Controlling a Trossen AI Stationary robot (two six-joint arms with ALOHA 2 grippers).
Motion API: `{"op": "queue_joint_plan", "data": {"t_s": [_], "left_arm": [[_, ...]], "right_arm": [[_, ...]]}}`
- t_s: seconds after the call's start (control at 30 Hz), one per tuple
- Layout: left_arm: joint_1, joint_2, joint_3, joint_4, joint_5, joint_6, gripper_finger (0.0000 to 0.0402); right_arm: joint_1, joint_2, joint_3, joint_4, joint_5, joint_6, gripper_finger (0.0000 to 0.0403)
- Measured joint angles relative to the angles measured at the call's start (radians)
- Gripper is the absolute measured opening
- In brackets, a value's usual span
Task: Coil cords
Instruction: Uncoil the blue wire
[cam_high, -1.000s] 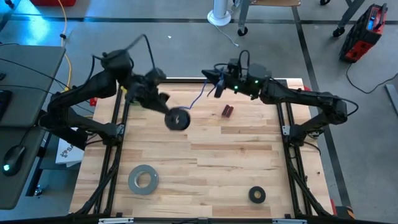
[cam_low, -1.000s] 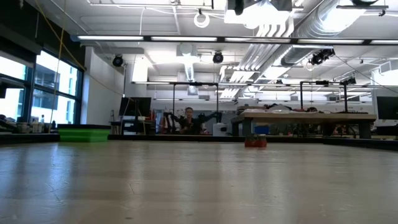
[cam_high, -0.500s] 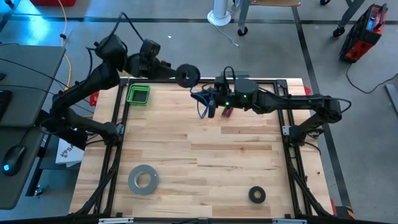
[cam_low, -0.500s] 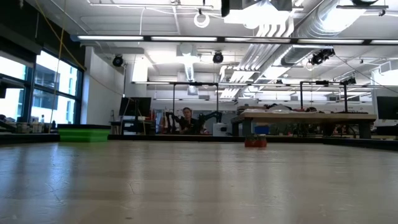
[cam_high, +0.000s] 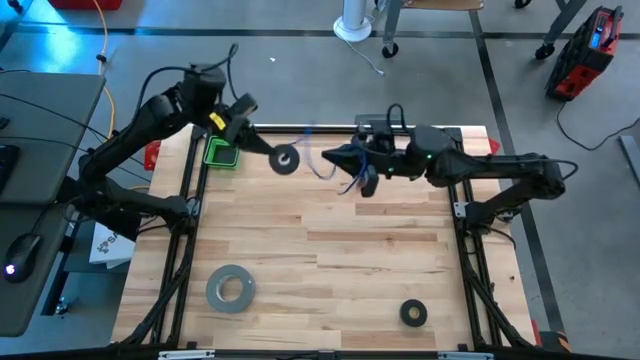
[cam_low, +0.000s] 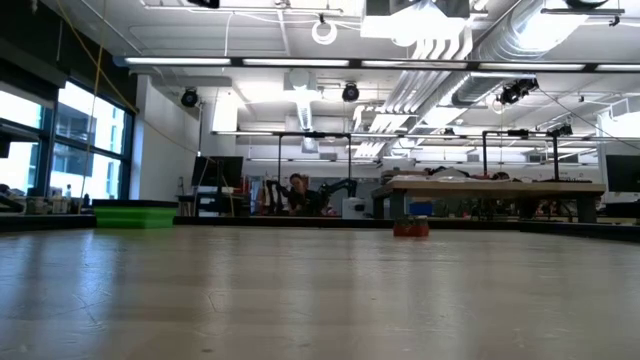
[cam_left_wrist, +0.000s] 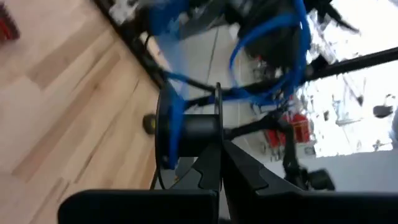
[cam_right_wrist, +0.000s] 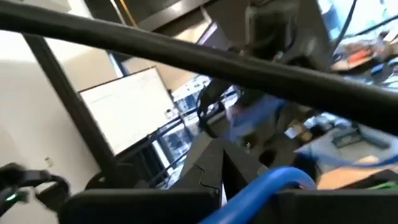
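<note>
Both arms are raised over the far edge of the light wooden bench (cam_high: 330, 250). The left gripper (cam_high: 268, 155), pressed together, pinches a small black plastic spool (cam_high: 285, 159) by its flange. The thin blue cord (cam_high: 325, 165) runs from that spool across to the right gripper (cam_high: 362, 180), whose fingers are clamped on it. A green tray (cam_high: 221, 152) sits nearby.

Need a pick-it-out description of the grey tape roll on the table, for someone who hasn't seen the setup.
Start from the wooden table seen from above and go to its near left corner. The grey tape roll lies flat there, alone. It is larger and paler than the small black ring at the near right.
</note>
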Motion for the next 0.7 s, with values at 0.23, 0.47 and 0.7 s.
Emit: {"op": "queue_joint_plan", "data": {"t_s": [0.23, 0.47, 0.7], "left_arm": [[-0.110, -0.004, 0.000, 0.055, 0.137, -0.095, 0.0000], [-0.248, -0.004, 0.000, 0.194, 0.252, -0.206, 0.0000], [-0.265, -0.003, 0.000, 0.682, 0.152, -0.355, 0.0000]], "right_arm": [[-0.063, 0.002, 0.000, 0.008, 0.023, -0.013, 0.0000], [-0.128, 0.023, 0.000, -0.001, 0.088, -0.003, 0.0000], [-0.153, 0.066, 0.000, -0.175, 0.076, 0.062, 0.0000]]}}
